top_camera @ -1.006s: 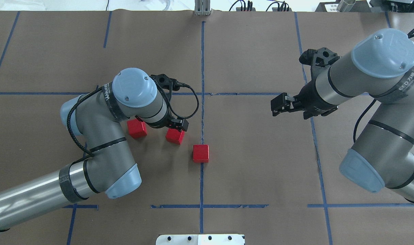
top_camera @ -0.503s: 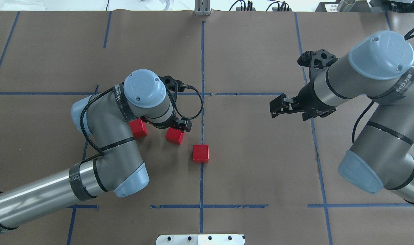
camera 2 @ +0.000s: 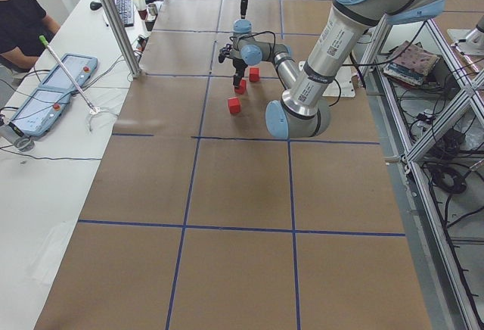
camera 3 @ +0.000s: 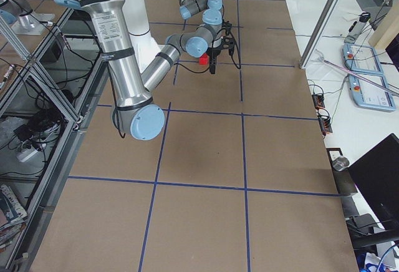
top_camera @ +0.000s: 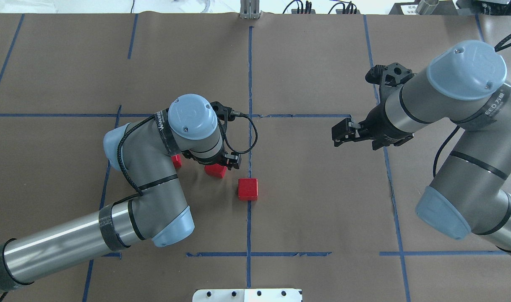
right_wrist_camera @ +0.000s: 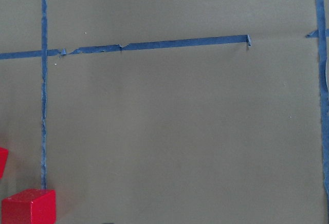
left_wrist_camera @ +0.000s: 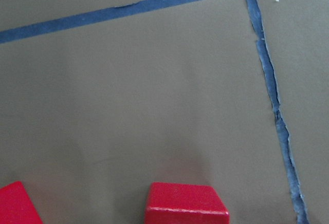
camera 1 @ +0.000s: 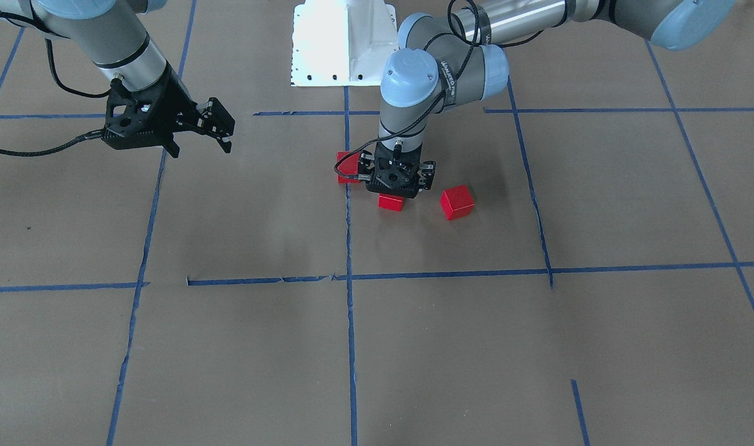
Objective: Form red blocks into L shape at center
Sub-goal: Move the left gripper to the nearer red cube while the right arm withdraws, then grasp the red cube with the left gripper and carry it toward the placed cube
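"Red blocks point(top_camera: 248, 189): where are the 3 found?"

"Inside the center point(top_camera: 318, 193), apart. 1 is covered by the left gripper point(camera 1: 397, 186), jaws seemingly spread; the right gripper point(camera 1: 222, 131) is parked aside, spread. Grasping is underway: closure, then lifting, is needed."

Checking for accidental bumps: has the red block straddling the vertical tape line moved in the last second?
No. In the overhead view the red block sits on the vertical blue tape line exactly where it was.
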